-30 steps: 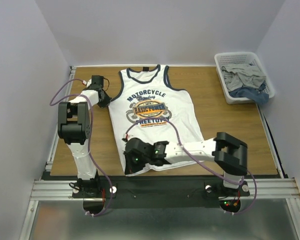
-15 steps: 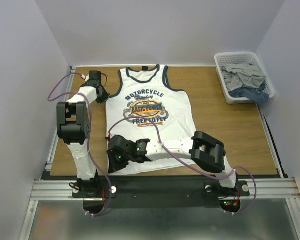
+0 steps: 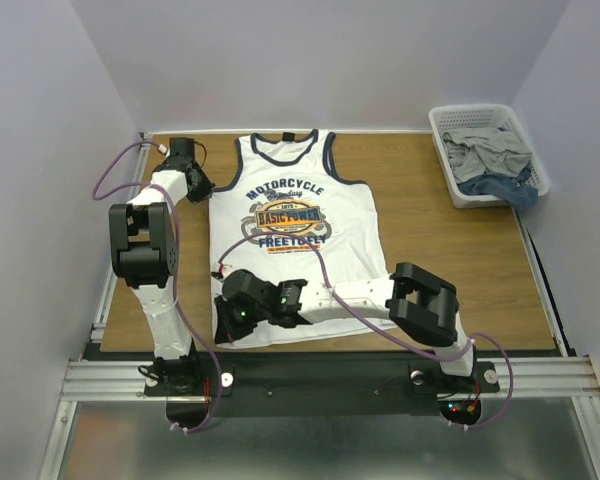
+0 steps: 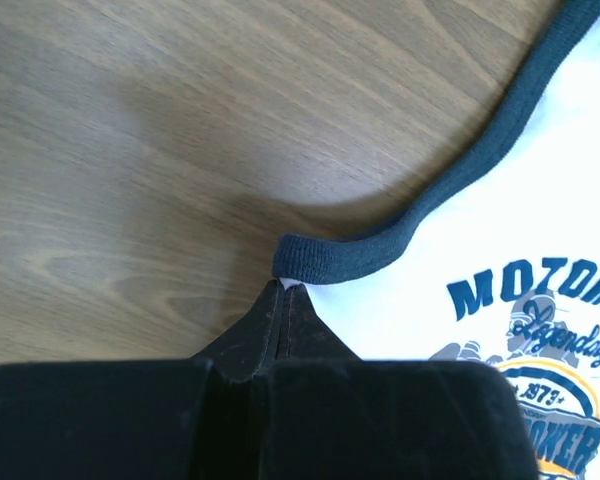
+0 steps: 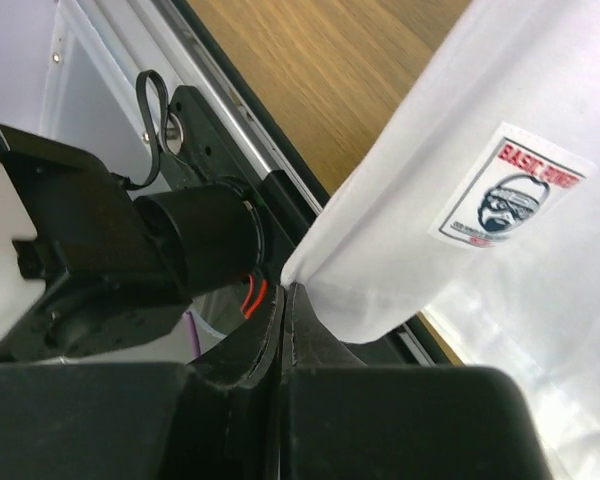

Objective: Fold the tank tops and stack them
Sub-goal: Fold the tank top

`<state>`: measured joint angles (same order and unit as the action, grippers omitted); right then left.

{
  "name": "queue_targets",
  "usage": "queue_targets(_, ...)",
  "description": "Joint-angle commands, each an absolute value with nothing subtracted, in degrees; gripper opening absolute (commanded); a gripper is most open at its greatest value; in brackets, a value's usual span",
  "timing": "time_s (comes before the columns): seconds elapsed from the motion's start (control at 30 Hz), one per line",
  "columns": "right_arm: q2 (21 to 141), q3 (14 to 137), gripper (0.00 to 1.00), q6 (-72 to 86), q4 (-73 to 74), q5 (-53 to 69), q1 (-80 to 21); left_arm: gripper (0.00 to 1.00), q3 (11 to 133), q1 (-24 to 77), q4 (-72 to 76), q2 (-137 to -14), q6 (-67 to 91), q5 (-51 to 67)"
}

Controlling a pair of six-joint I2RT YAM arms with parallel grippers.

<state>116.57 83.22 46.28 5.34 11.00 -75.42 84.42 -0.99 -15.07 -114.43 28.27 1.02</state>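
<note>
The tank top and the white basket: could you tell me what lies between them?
Nothing: bare wooden table separates the tank top and the basket, per the top external view.

From above, the right arm (image 3: 330, 298) covers much of the tank top's (image 3: 290, 190) lower part. The left wrist view cuts the print (image 4: 540, 340) off at its right and bottom edges. In the right wrist view, the label's (image 5: 510, 190) finer text is too small to read. The clothes (image 3: 485, 150) in the basket (image 3: 440, 135) are too crumpled to identify.
</note>
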Motion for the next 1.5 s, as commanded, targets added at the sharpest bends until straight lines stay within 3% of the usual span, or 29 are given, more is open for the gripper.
queue_targets(0.0,110.05,80.43,0.00,45.88,0.79,8.45,-75.59,0.02,88.15,-0.44,-13.27,-112.59,28.04,3.43)
queue_targets(0.8,91.94,48.88,0.00,55.54,-9.23,0.35,-73.92,0.01,99.04,14.58,-14.50,-121.90,31.81,1.06)
queue_targets(1.47,85.26,38.15,0.00,59.76,-11.07,-4.22,-73.48,0.01,101.69,18.81,-14.85,-125.51,32.87,0.44)
